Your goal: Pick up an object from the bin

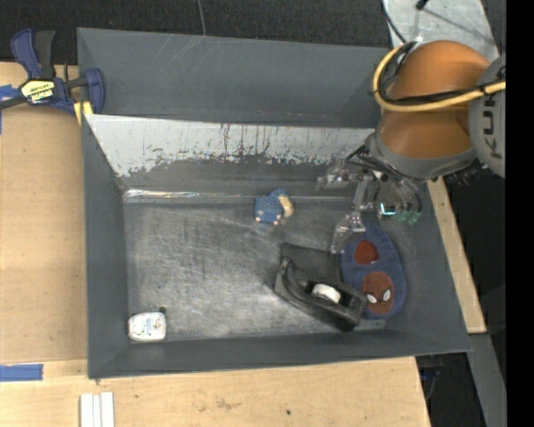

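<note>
Gripper (360,224) stands over the far end of a blue oval piece with red mask prints (376,274), which lies flat against the bin's (205,154) right wall, toward the front right corner. Whether the pincer is apart or together cannot be told.

A black tape dispenser (318,294) touches the piece's left edge.

Judged light, thin and probably soft, so it may fold or slip. Best hold appears to be across the free far rim, away from the dispenser.
</note>
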### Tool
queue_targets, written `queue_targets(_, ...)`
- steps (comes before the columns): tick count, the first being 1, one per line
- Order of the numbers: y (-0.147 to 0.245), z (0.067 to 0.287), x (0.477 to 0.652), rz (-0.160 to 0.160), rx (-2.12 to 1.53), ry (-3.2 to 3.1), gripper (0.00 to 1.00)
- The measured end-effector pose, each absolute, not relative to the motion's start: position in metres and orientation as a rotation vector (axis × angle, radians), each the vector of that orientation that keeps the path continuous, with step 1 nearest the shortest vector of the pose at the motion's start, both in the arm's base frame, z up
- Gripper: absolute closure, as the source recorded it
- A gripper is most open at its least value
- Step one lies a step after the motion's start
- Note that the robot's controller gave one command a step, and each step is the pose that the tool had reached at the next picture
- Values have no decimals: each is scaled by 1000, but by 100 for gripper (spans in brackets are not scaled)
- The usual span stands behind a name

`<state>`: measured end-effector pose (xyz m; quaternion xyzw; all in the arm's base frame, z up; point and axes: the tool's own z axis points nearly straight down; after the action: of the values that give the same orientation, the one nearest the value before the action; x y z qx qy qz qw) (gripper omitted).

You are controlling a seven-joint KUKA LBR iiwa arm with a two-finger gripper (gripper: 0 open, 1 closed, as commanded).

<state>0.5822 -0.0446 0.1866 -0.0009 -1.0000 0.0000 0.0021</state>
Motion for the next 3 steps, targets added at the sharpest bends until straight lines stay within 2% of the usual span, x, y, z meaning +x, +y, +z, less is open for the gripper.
queue_targets(1,-31,75,604,-1,-247,-3133,0)
queue_targets(2,14,84,621,-2,-312,-3129,0)
queue_targets(3,32,77,623,17,-553,-3090,0)
